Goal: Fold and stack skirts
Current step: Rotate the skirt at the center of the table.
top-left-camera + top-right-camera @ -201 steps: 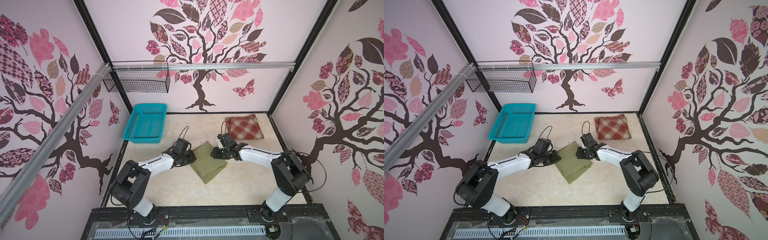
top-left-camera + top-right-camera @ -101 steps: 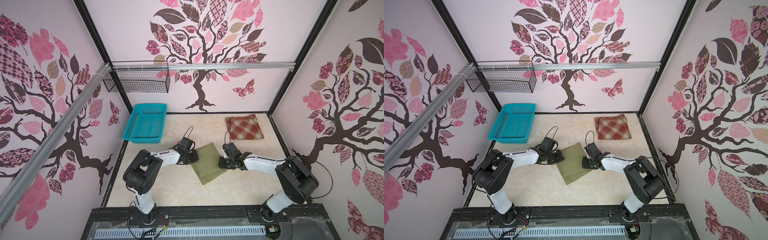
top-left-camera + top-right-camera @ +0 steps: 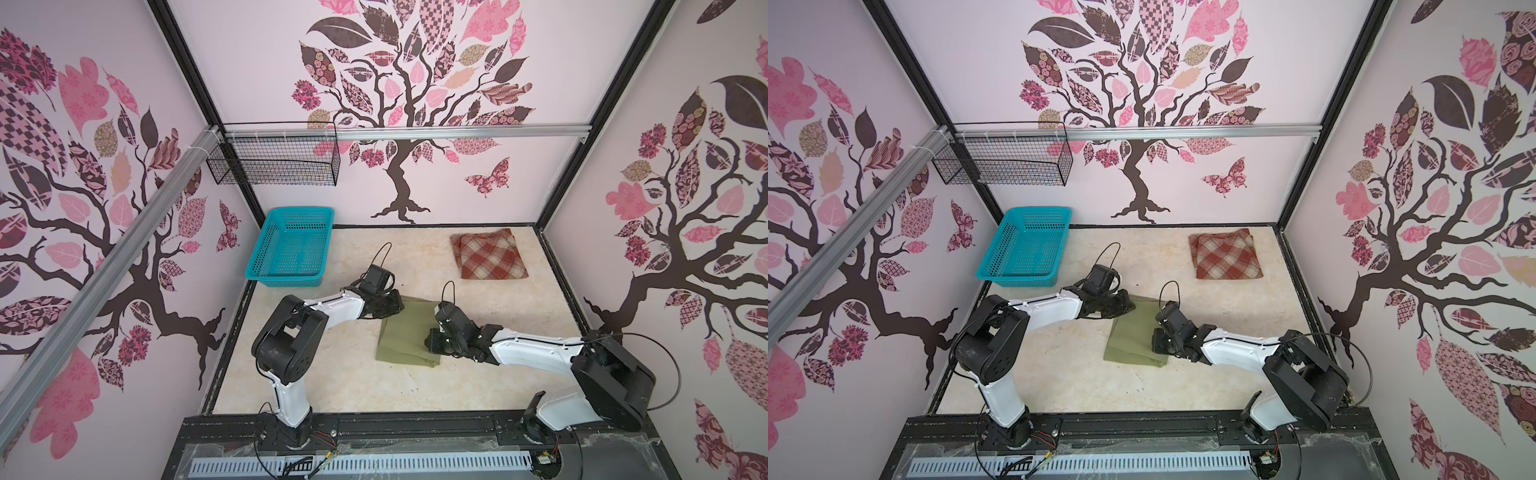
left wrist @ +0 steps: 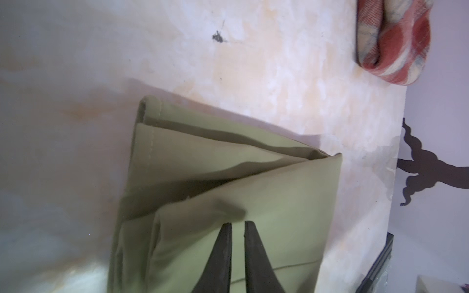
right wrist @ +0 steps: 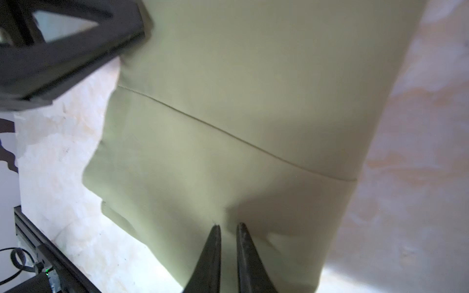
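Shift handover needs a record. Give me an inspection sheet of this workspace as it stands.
Surface: marbled cream table, one dark speck.
Job's things: plaid skirt folded at far right; olive skirt folded at centre, apart from it, not stacked.
Clutter: turquoise basket at far left.
Hands: left hand and right hand both narrowly closed, empty, over the olive skirt.
Cables: a black cable loop above each wrist.
Surroundings: tree-decal walls; wire basket hung on the rail.

A robot lab test booth — black frame posts (image 3: pixel 184 70), aluminium rail (image 3: pixel 415 132) (tree-decal walls (image 3: pixel 257 62)), marble-look tabletop (image 3: pixel 332 374).
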